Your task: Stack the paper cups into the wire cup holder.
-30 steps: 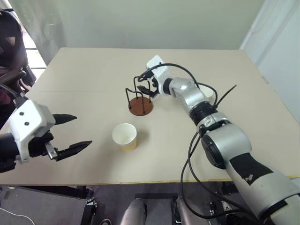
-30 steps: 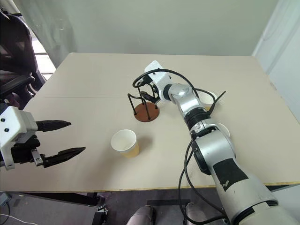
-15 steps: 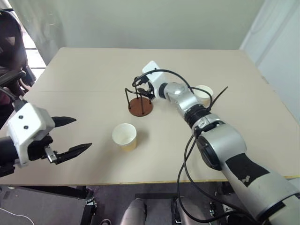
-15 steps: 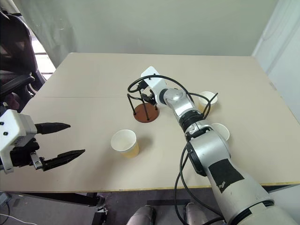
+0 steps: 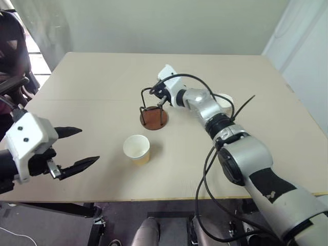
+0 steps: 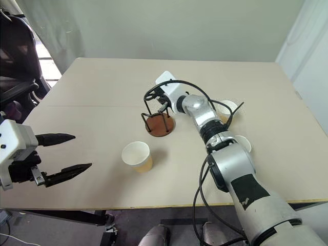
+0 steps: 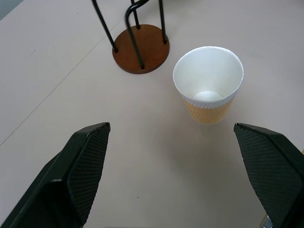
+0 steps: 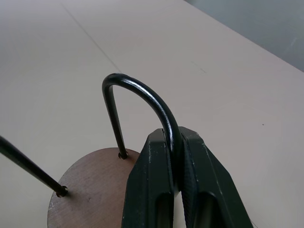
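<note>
The wire cup holder (image 5: 154,118) stands mid-table on its reddish-brown disc base. My right gripper (image 5: 161,98) is shut on one of its black wire loops (image 8: 142,95), the fingers (image 8: 152,180) pinching the wire near the top of its arch. One paper cup (image 5: 137,149) stands upright, mouth up, nearer the front edge; the left wrist view shows it (image 7: 209,83) beside the holder's base (image 7: 141,50). A second paper cup (image 6: 227,109) and a third (image 6: 242,143) sit to the right, partly hidden behind my right arm. My left gripper (image 5: 88,146) hangs open and empty at the front left.
The tan table (image 5: 92,77) reaches a wall at the back. A dark chair (image 5: 10,46) stands off its left side. Black cables (image 5: 241,107) loop off my right forearm above the table.
The right gripper's fingers have closed on the holder's wire loop. The left gripper and the front cup have stayed where they were.
</note>
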Motion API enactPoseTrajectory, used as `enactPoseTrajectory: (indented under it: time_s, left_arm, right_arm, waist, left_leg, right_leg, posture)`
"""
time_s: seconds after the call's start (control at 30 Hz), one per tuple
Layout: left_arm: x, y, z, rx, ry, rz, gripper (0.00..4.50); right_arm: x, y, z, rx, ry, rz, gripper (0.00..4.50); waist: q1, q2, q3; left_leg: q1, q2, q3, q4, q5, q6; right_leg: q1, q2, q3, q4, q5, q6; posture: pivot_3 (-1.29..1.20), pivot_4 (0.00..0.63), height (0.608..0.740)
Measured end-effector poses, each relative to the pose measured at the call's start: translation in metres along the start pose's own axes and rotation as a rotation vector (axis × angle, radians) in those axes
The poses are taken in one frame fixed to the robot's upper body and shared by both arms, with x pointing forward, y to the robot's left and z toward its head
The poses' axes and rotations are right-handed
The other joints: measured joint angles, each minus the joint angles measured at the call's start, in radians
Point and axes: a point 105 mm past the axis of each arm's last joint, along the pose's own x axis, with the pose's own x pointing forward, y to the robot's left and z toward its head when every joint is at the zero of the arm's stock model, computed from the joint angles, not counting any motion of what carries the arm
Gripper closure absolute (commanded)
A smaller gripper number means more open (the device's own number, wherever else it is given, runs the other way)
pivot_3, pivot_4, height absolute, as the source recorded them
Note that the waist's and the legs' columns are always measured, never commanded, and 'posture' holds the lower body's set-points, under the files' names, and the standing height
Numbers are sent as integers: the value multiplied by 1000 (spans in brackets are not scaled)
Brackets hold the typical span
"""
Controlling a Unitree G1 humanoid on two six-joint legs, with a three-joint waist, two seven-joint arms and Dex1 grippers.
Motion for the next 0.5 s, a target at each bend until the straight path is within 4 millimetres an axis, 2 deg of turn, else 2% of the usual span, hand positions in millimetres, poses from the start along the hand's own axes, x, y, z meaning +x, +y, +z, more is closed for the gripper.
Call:
enactPoseTrajectory:
  time_s: [0.1,0.17,0.3,0.4,0.5]
  left_arm:
    - [1,2,0,1,-6,-6,0]
    - [4,5,0,-2,-9,-21,0]
    - [13,9,3,17,-26,-65,0]
    - [22,13,5,25,-47,-94,0]
    - [30,15,6,29,-64,-120,0]
  right_arm:
    - [-21,-12,-5,-29,26,55,4470]
    - [-43,-29,-5,-46,57,61,4470]
    - [-81,-51,9,-63,104,53,4470]
    - [-100,-45,11,-35,143,100,4470]
    - [-112,-24,-8,67,215,184,4470]
  waist:
    - [6,0,0]
    - [10,0,0]
    - [9,0,0]
    - [4,-1,0]
    - [1,-1,0]
  left_leg:
    - [0,0,0,1,0,0]
    - [-1,0,0,1,0,-1]
    - [0,2,-1,1,1,-2]
    - [2,5,-1,0,2,-4]
    - [3,9,0,1,3,-6]
  right_leg:
    - [0,0,-1,0,0,0]
    - [1,0,-2,0,0,0]
    - [1,1,-4,1,1,-1]
    - [2,4,-6,1,1,-2]
    - [3,8,-6,1,3,-4]
  posture:
    - [0,150,740]
    - [0,150,740]
    - [0,150,740]
    - [0,150,740]
    - [0,150,740]
